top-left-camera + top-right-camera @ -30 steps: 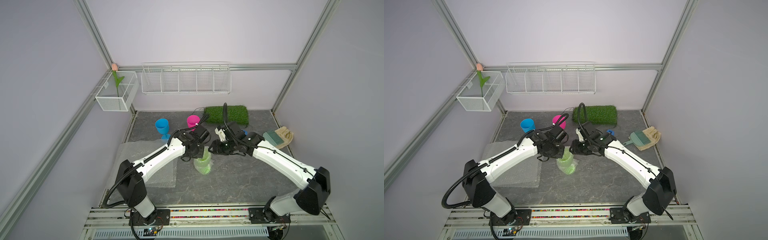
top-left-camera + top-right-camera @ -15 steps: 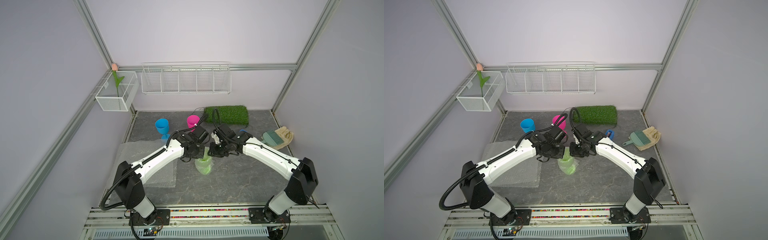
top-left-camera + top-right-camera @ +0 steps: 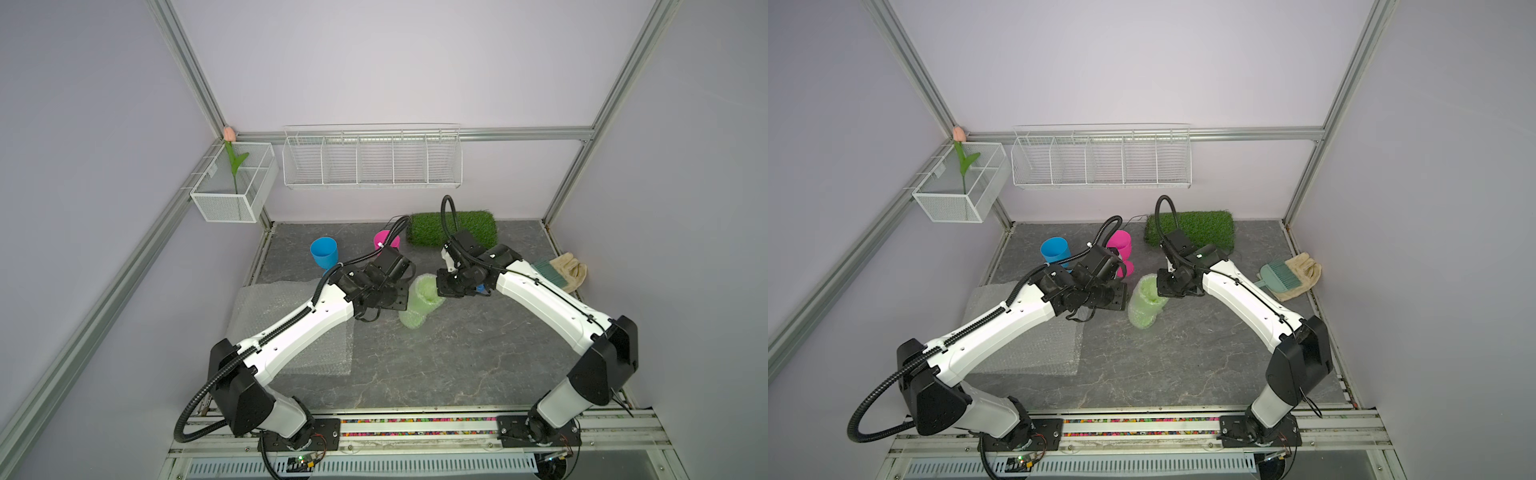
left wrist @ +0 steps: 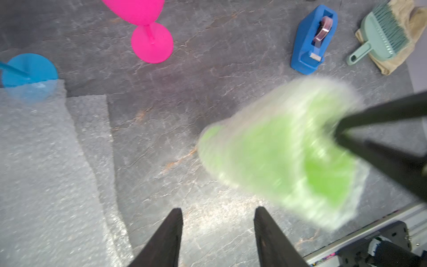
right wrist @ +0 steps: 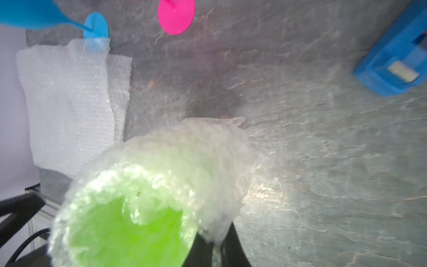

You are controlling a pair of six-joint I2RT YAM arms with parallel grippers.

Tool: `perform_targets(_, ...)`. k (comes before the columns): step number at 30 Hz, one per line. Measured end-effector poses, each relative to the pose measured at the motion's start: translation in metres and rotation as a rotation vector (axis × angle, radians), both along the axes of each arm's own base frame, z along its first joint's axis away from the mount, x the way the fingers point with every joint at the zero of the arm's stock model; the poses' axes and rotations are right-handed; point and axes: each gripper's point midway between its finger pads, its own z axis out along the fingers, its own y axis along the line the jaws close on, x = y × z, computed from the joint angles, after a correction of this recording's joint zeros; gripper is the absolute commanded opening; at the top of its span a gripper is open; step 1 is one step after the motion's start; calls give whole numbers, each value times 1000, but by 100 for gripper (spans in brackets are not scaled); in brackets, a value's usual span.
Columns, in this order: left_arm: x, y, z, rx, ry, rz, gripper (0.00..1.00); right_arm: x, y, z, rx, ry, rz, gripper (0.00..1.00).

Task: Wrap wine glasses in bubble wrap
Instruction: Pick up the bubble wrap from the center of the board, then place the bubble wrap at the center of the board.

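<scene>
Grey tabletop (image 3: 457,365): wrapped green goblet (image 3: 417,305) mid-surface, far from edges

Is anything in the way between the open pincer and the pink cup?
No, nothing I can see. Only bare grey tabletop lies between the left pincer and the pink goblet. The wrapped green goblet, gripped at its rim by the right pincer, sits off that line, and so do the bubble wrap sheets.
</scene>
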Motion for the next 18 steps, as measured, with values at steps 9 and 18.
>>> perform_targets(9, -3, 18, -19, 84, 5, 17, 51, 97, -62, 1, -76, -36, -113, 7)
perform_targets(18, -5, 32, -33, 130, 17, 38, 51, 172, -78, -7, -109, -58, -125, 7)
